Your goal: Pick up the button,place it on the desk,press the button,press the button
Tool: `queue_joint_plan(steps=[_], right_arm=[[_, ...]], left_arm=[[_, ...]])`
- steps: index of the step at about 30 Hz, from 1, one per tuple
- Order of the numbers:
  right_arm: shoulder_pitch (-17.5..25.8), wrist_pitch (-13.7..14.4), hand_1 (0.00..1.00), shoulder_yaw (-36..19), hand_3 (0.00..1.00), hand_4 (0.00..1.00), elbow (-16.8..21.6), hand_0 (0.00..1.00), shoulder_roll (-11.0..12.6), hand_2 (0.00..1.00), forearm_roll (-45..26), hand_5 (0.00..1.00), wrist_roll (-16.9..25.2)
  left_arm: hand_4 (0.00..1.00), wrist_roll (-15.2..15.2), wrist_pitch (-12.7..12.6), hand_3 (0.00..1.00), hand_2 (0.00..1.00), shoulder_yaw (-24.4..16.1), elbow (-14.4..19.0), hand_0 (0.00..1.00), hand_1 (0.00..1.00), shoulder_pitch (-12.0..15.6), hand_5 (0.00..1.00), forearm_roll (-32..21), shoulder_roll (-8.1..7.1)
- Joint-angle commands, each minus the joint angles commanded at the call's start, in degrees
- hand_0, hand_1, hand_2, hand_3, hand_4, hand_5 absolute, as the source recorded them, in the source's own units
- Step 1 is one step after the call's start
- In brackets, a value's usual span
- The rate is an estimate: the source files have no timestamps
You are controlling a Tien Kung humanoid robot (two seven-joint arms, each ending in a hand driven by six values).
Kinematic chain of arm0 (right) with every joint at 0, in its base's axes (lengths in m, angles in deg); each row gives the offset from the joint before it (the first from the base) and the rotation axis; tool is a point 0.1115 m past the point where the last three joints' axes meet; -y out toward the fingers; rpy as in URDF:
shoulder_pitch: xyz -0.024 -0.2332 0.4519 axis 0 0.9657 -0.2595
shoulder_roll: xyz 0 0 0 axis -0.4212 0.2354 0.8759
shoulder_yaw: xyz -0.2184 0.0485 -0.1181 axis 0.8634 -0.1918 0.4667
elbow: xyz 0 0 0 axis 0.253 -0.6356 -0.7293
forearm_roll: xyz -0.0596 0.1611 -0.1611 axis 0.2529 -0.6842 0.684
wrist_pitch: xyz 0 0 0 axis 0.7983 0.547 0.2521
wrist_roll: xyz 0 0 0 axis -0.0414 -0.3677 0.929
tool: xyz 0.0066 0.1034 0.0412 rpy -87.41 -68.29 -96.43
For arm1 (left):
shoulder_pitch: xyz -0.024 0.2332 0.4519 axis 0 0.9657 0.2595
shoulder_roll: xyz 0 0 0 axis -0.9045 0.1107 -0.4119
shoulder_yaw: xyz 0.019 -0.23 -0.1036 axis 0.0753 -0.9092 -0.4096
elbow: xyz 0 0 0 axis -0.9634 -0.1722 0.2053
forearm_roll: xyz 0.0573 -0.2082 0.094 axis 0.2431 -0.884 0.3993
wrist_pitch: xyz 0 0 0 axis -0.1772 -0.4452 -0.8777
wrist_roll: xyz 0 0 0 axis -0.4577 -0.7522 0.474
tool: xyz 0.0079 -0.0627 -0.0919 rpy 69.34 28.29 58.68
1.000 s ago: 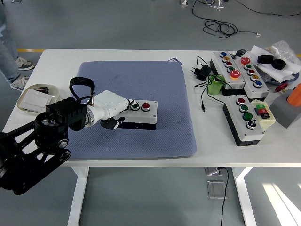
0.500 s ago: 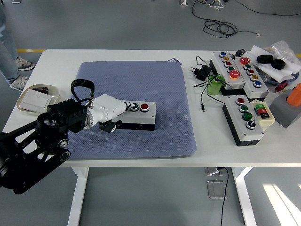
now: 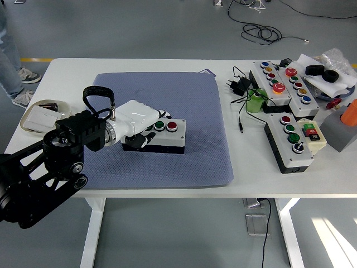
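Note:
The button box is a black box with a white top, lying on the blue mat. A green button and a red button show on its right half. My left hand, white with dark fingertips, lies over the box's left half. Its pointing finger reaches over the top to the back edge of the box. Any buttons under the hand are hidden. The right arm is out of view.
A white dish holding a small box sits at the table's left edge. At least three more button boxes, a green cup, a plug with cable and a grey block crowd the right side. A person's legs stand at far left.
My left hand has lifted slightly and turned, so its pointing finger now reaches over the box's back edge. The box's left end has come into view and it has barely shifted.

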Motion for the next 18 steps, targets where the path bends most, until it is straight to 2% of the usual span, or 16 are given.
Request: queue_joint_plan(steps=[9, 18], right_arm=[[-0.12, -0.05, 0.797, 0.18, 0.751, 0.412, 0.0, 0.787, 0.02, 0.817, -0.12, 0.479, 0.12], [-0.22, 0.0, 0.797, -0.03, 0.751, 0.412, 0.0, 0.787, 0.05, 0.817, 0.23, 0.479, 0.17]], left_arm=[[0.489, 0.04, 0.17, 0.884, 0.075, 1.63, -2.57, 0.078, 0.056, -1.25, 0.002, -0.72, 1.64], [0.494, -0.04, 0.6, 0.884, 0.075, 1.83, -4.07, 0.077, 0.056, -1.52, 0.002, -0.75, 2.04]])
